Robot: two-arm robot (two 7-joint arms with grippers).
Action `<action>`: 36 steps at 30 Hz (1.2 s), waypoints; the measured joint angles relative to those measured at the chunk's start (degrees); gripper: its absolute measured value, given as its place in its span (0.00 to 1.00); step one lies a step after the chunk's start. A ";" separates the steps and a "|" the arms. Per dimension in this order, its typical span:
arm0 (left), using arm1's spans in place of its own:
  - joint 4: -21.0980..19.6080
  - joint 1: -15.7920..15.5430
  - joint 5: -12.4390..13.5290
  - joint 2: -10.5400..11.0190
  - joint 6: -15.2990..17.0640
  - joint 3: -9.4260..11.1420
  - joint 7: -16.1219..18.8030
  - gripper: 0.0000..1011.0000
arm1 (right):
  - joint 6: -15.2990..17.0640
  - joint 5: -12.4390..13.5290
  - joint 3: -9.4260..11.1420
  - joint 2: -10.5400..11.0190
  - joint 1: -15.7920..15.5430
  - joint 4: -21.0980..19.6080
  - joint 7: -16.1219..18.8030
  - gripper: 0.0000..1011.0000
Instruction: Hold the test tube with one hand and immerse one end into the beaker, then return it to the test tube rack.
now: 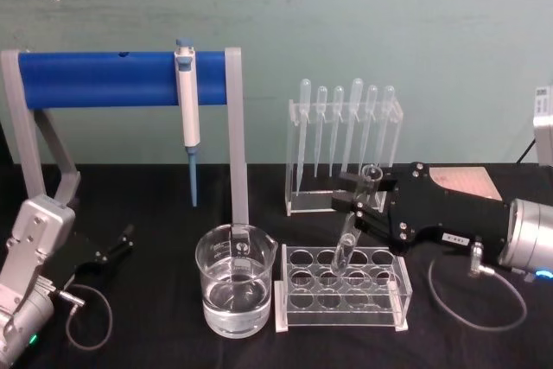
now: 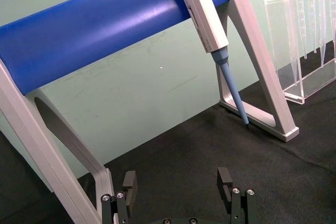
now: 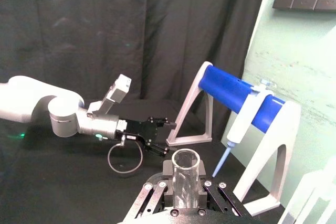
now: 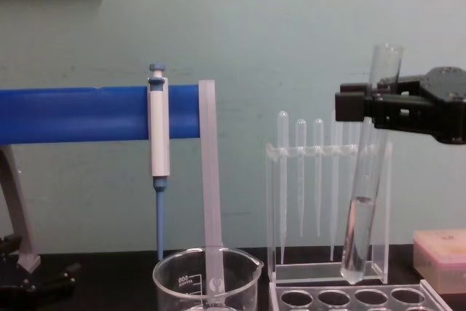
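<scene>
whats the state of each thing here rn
right gripper: shut on the test tube near its top
test tube: tilted, some liquid inside, bottom just above the test tube rack
test tube rack: visible holes empty
beaker: upright, part full of clear liquid
left gripper: open, low at left
pipettor: hanging on the blue stand

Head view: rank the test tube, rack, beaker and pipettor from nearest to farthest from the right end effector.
1. Test tube: clamped in the right end effector.
2. Test tube rack: just below it.
3. Beaker: on the table, left of the rack.
4. Pipettor: hanging on the blue stand, farther left and back.
</scene>
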 joint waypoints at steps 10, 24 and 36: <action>0.00 0.00 0.00 0.00 0.00 0.00 0.00 0.99 | -1.03 -1.62 0.85 -0.78 -1.81 1.13 -0.53 0.22; 0.00 0.00 0.00 0.00 0.00 0.00 0.00 0.99 | -4.35 -3.59 1.55 -2.83 -2.44 5.23 1.09 0.22; 0.00 0.00 0.00 0.00 0.00 0.00 0.00 0.99 | -5.86 -4.49 1.13 -4.98 -1.95 8.00 2.57 0.22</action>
